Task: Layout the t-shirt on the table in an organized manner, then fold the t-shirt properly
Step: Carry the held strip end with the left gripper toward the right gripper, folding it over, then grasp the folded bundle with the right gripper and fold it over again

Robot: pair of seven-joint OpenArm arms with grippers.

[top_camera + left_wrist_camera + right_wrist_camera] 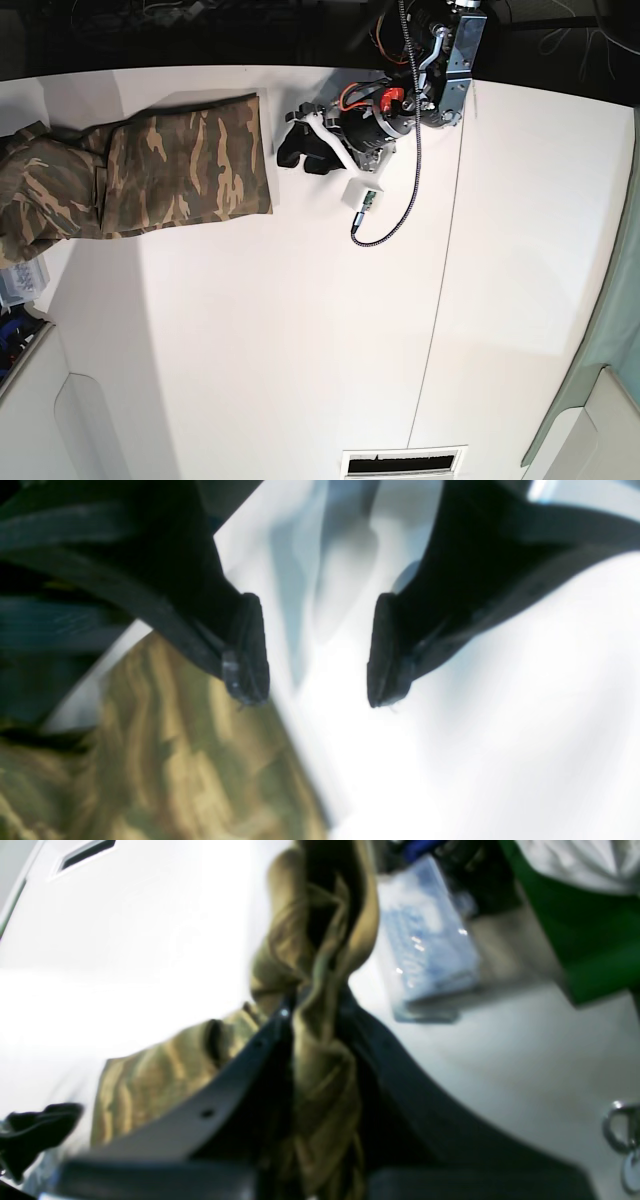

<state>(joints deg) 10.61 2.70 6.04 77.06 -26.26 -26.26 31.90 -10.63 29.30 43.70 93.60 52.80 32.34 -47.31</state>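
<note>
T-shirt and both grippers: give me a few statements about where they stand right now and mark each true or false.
1. The left gripper is open and holds nothing. True.
2. The right gripper is open above bare table. False: it is shut on the t-shirt, fabric bunched between its fingers.
3. In the base view the t-shirt lies at the table's far left. True.
4. The t-shirt lies folded in the table's middle. False: the middle is bare white.
5. The left gripper sits beside the shirt's edge. True.
</note>
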